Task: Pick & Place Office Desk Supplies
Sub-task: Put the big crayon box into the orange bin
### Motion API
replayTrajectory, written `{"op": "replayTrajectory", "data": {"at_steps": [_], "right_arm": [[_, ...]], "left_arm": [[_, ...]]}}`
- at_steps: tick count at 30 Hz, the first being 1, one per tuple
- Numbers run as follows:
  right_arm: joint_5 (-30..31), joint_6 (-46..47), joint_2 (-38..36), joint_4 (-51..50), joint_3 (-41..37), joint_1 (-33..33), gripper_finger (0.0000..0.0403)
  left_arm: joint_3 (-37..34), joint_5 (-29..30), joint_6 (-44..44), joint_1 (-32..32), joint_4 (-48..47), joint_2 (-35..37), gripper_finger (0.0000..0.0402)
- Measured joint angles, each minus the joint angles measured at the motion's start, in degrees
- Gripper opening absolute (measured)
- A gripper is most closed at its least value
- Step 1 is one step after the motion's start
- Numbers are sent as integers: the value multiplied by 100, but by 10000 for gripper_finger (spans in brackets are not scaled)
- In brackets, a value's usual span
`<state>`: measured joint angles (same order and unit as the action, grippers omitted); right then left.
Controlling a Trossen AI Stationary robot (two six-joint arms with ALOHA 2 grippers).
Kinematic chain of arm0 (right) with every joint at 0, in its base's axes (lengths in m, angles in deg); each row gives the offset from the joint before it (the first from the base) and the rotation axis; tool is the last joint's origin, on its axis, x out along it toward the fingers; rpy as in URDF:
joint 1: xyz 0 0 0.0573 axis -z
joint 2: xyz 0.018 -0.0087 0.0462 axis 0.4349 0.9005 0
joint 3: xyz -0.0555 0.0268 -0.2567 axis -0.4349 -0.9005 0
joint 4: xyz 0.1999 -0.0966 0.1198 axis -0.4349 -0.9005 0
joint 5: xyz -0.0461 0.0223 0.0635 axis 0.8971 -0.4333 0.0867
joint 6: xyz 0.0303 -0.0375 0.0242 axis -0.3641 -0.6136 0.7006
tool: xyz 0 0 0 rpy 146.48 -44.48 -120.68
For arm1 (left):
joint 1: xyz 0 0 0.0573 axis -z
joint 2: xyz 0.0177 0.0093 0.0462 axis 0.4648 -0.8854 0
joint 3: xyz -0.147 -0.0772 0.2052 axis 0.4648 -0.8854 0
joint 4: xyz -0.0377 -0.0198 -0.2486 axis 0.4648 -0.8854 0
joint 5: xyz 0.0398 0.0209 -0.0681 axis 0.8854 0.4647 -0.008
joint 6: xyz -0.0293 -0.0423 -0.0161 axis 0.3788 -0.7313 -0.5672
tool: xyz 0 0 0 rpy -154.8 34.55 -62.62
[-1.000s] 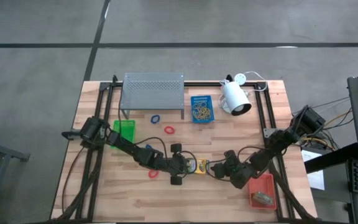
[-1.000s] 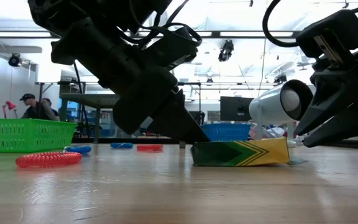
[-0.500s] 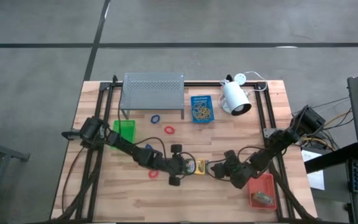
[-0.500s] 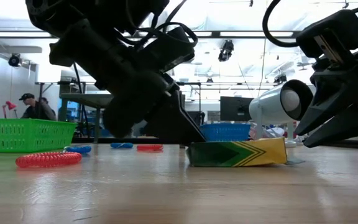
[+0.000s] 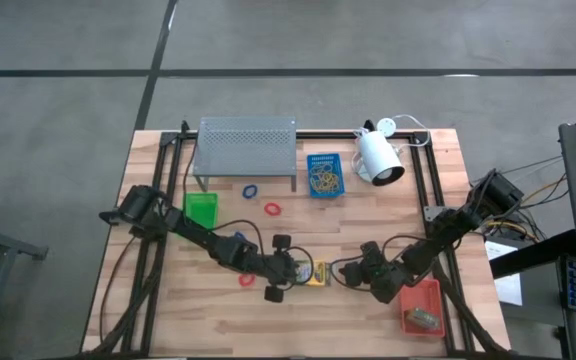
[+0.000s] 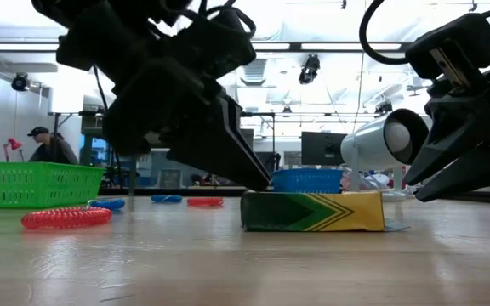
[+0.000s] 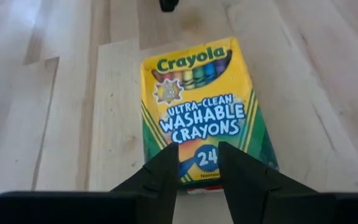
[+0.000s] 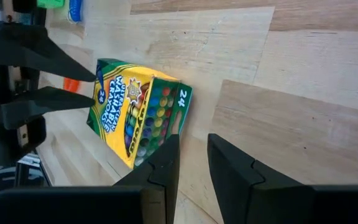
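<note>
Crayon box [image 7: 197, 112]: green and yellow card, flat on desk, front centre. 
Second box [image 5: 422, 318]: in red-orange tray [image 5: 420, 305], front right corner. 
Green tray [image 5: 201, 209]: left side. 
Blue tray [image 5: 324, 175]: back centre, holding tan rubber bands [image 5: 323, 179]. 
Loops: blue [image 5: 250, 189] and red [image 5: 272, 209] mid-desk; red [image 5: 247, 280] at front left.

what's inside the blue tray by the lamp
The blue tray beside the white lamp holds a tangle of tan rubber bands. Whatever lies under them is hidden.
</note>
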<state>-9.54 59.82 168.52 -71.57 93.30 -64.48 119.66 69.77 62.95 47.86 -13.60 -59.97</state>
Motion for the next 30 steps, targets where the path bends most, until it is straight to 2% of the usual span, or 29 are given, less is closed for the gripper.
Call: {"op": "replayTrajectory", "data": {"at_steps": [20, 30], "right_arm": [[0, -45, 2, 0, 0, 2, 82], [-26, 0, 6, 60, 0, 9, 82]], "left_arm": [[-366, 66, -260, 92, 125, 50, 117], [-435, 74, -125, 114, 303, 52, 117]]}}
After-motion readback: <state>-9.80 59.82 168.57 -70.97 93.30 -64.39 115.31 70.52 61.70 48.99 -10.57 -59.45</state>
